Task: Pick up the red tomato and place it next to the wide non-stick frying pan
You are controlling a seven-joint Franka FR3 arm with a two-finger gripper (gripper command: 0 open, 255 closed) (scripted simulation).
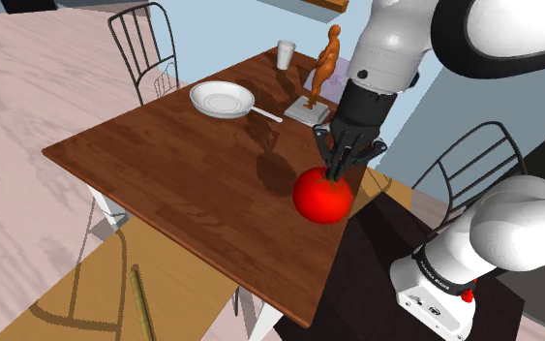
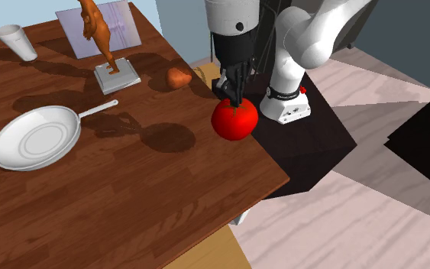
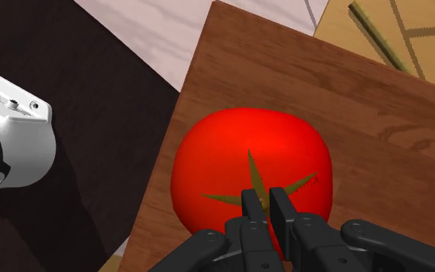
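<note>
You are holding the tomato [image 1: 323, 199] from above. The gripper [image 1: 338, 172] is pointing straight down, and in the wrist view its fingers [image 3: 250, 207] are pinching nearly together on the green stem at the top of the fruit. The tomato is hanging just over the table [image 1: 164, 184], close to the edge nearest the dark stand [image 1: 386, 262]. It is casting a shadow [image 2: 167, 137] on the wood a little to one side, so it is looking lifted rather than resting.

The pan [image 1: 222, 100] — drawn white — is lying flat on the table well apart from the tomato, up and to the shoulder view's left of it. Its handle is pointing roughly toward the base of the brown figurine [image 1: 326, 58]. A white cup [image 1: 286, 53] is standing just beside the figurine, near the table's far corner.
</note>
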